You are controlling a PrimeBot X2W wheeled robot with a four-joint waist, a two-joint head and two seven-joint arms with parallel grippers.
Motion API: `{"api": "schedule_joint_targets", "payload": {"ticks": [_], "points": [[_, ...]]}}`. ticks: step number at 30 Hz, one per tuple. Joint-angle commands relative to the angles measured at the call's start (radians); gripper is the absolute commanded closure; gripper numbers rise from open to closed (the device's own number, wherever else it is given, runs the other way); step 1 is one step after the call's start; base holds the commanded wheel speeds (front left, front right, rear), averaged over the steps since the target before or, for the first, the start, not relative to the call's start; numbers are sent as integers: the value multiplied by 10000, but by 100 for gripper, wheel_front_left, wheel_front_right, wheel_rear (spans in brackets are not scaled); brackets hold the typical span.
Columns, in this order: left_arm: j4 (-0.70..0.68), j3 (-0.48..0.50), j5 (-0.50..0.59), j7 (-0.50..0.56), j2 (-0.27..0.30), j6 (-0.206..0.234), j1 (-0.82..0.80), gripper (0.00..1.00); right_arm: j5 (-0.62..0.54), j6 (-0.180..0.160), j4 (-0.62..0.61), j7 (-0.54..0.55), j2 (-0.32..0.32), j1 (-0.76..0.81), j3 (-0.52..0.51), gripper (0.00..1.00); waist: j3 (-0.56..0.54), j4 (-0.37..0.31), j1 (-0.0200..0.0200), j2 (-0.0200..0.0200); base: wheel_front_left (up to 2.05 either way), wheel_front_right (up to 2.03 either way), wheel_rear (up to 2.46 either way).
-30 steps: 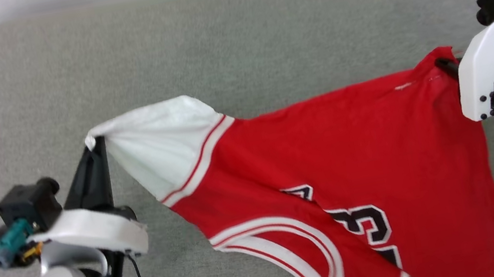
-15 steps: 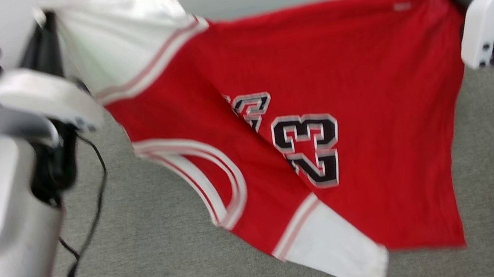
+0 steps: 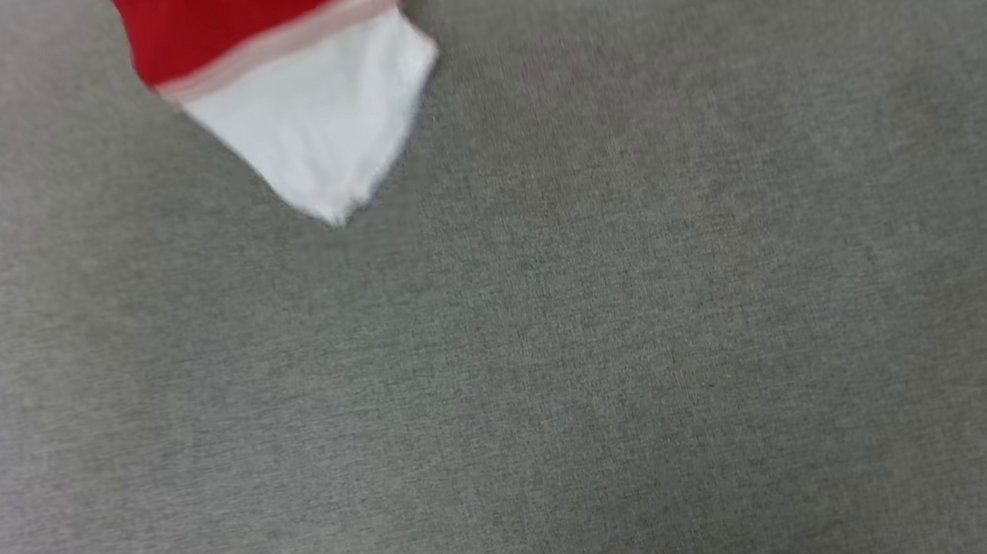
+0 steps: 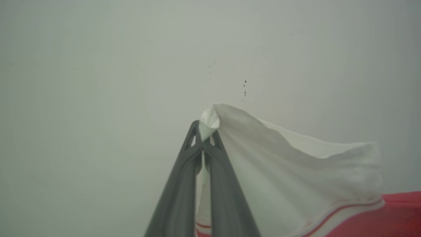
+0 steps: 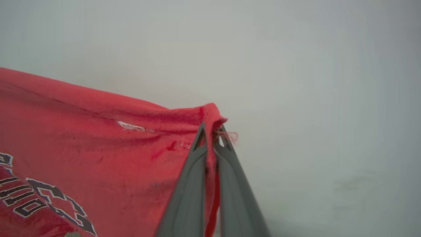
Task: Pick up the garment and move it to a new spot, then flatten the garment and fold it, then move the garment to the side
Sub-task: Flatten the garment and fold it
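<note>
Lifted since a second ago, the garment [image 3: 274, 11] now hangs over the far part of the grey cushion [image 3: 568, 355], my left pincer [image 4: 204, 140] clamped on its white sleeve tip, right pincer [image 5: 212, 140] on a red corner; mid-move, next I should lower and spread it flat

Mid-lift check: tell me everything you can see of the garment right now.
The garment is a red soft-knit T-shirt with white sleeves, striped seam trim and black white-edged print. It hangs between the arms: left gripper shut on a white sleeve's edge, right gripper shut on a red corner. Another white sleeve dangles above the grey fabric surface; contact unclear.
</note>
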Motion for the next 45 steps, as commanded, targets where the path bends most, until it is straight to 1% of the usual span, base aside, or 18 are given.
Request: {"api": "schedule_joint_targets", "payload": {"ticks": [1,5,13,19,25,28,31,35,39,45], "points": [[132,-18,92,-42,79,-78,-386,100,-144,-7,97,-162,40,-376,19,100,485,-110,-1,0,0,0,0],[465,35,99,-67,71,-235,-1312,100,-230,-7,365,-412,107,-1154,61,100,937,-106,-1,0,0,0,0],[1075,-60,225,-69,-3,-383,-2366,100,-304,-7,847,-831,171,-2189,189,100,1840,-42,-1,0,0,0,0],[1308,-104,179,-114,-131,-417,-2464,100,-205,-7,1247,-987,320,-2634,419,100,2449,-24,-1,0,0,0,0],[1727,-42,-122,-249,-317,-570,-1912,100,72,-7,1862,-1232,469,-2792,1024,100,2841,29,-1,0,0,0,0],[1999,-5,-333,-343,-457,-711,-1479,100,341,-7,2142,-1330,473,-2628,1394,100,2809,103,-1,0,0,0,0],[2284,1,-542,-438,-601,-885,-811,100,663,-7,2380,-1350,423,-2139,1825,100,2586,195,-1,0,0,0,0],[2498,63,-855,-575,-664,-1113,235,100,1195,-7,2228,-1478,178,-1344,2438,100,2158,305,-1,0,0,0,0],[2544,110,-1139,-718,-605,-1276,1862,100,1863,-7,1980,-1739,-28,164,2978,100,1319,325,-1,0,0,0,0],[2085,270,-1519,-897,-576,-1288,4810,100,2699,-7,1383,-2055,-485,2743,3510,100,-48,423,-1,0,0,0,0]]}}
